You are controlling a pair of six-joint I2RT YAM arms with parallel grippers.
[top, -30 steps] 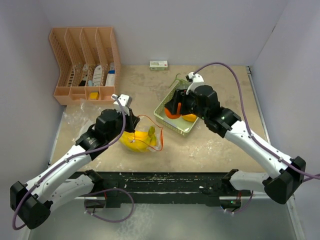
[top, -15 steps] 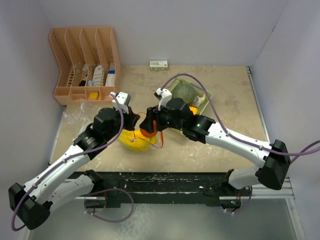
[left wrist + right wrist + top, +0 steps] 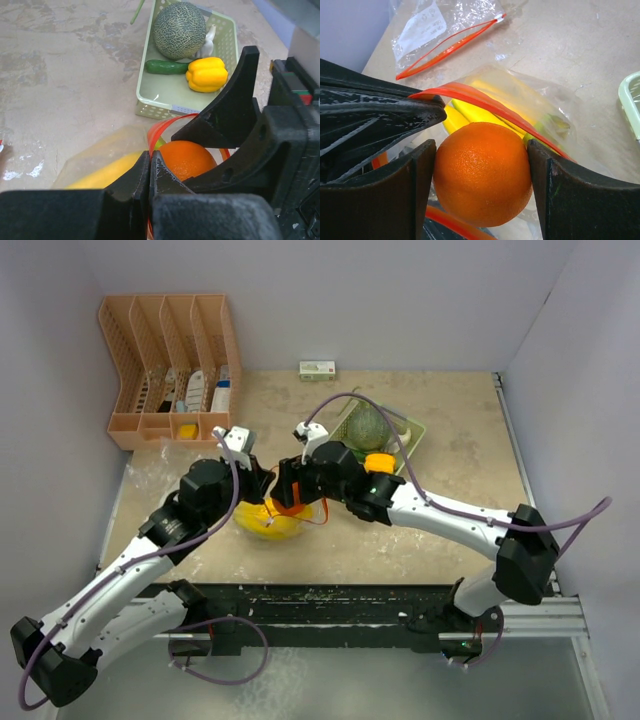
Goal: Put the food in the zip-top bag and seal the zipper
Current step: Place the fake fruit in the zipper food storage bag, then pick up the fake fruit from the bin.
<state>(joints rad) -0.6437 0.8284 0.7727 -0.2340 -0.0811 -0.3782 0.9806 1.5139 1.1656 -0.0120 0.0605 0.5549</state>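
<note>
Now the left tool is pressed together, pinching the red zipper edge of the zip-top bag and holding the mouth up off the desk. The banana bunch already lies inside. The right tool grips the orange between both fingers, spread wide around it. Change: a second ago this tool was over the pale green basket at the far right. It has swung across with the orange and now sits right at the bag mouth, fruit level with the red rim, not yet let go. Likely the second item is about to drop in. Farther off, the basket holds the melon, cucumber, yellow pepper and small white piece, so more trips remain before sealing.
</note>
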